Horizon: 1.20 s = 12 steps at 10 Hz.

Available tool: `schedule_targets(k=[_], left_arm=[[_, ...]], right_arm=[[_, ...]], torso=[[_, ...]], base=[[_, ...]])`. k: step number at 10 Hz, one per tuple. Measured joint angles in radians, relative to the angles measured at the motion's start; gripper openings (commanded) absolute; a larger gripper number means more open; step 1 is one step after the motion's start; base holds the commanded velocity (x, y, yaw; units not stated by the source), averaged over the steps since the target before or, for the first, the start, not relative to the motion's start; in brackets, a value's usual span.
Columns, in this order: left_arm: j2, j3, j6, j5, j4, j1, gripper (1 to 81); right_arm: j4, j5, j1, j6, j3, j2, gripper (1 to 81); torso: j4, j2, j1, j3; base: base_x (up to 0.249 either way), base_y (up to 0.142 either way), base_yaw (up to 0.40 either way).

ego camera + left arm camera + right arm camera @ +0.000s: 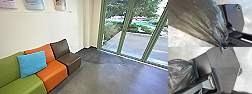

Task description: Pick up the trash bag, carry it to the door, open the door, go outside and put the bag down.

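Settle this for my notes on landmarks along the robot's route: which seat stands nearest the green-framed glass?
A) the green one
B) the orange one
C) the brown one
C: the brown seat is at the end of the row toward the green-framed glass, with the orange seat between it and the green seat.

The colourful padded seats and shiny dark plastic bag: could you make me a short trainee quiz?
1. Pick one: the padded seat nearest the green-framed glass panels is a) orange, b) brown, c) green.
2. True or false: the square blue cushion leans where the green seat and orange seat meet.
3. Short answer: in the left wrist view, does the dark trash bag spread flat or gather to a narrow end?
Key: 1 b; 2 true; 3 gathers.
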Motion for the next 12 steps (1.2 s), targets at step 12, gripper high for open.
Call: schedule_targets(k=[12], left_arm=[[-0.003, 0.0, 0.0, -0.024, 0.0, -0.001, 1.0]], right_arm=[[-0.009, 0.035, -0.005, 0.0, -0.006, 0.0, 81.1]], torso=[[0.0, 0.0, 0.0, 0.0]], base=[[0.0, 0.0, -0.339]])
